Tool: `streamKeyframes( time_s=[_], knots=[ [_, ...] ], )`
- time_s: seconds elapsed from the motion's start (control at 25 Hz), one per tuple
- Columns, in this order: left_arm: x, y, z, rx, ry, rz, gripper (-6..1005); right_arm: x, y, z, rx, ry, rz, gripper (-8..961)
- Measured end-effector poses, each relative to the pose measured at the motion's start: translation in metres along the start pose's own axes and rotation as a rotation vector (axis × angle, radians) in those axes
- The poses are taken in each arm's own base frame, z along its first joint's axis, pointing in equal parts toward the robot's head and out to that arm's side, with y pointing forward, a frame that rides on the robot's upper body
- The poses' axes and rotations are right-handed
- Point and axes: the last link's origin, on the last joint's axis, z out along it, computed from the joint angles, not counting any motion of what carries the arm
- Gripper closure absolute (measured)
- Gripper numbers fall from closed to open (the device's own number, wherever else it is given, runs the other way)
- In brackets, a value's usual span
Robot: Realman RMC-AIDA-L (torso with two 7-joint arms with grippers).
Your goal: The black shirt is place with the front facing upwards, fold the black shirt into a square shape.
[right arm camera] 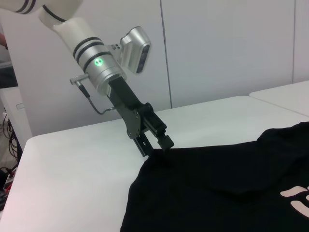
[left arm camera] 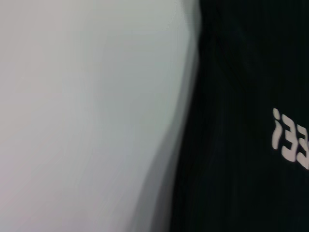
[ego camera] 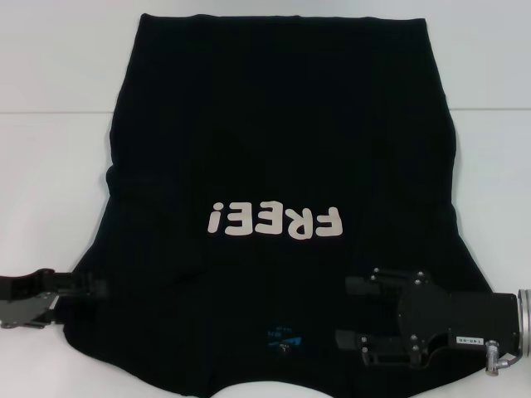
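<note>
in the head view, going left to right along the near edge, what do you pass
left gripper at the shirt's left edge → small blue neck label on the black shirt → right gripper over the shirt, near its right side, fingers apart

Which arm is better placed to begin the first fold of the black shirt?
Probably left. The left pincer is already low over the black shirt at its sleeve edge, still open, so it could grip, lift and fold inward. The right pincer lies open above the shirt near the collar, gripping nothing.
</note>
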Motion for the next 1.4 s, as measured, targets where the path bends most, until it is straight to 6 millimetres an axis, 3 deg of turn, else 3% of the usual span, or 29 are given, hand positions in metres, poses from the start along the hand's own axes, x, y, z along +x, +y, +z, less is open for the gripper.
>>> streamKeyframes(
  time_s=[0.44,0.64,0.76,1.2,1.4],
  knots=[
    [0.005,0.009,0.005,0.016,-0.033,0.056,129,-0.001,0.001,-0.001,-0.003,-0.009,0.003,157],
    [0.004,0.009,0.009,0.061,-0.052,0.1,333,-0.002,0.002,-0.003,-0.007,-0.02,0.003,157],
    [0.005,0.009,0.009,0.067,-0.05,0.101,577,-0.002,0.003,-0.003,-0.011,-0.024,0.003,157],
    [0.005,0.008,0.009,0.069,-0.044,0.093,816,-0.002,0.004,-0.005,-0.016,-0.029,0.007,157],
    [0.005,0.008,0.008,0.067,-0.047,0.097,996,-0.004,0.0,-0.012,0.009,-0.032,0.06,157]
  ],
)
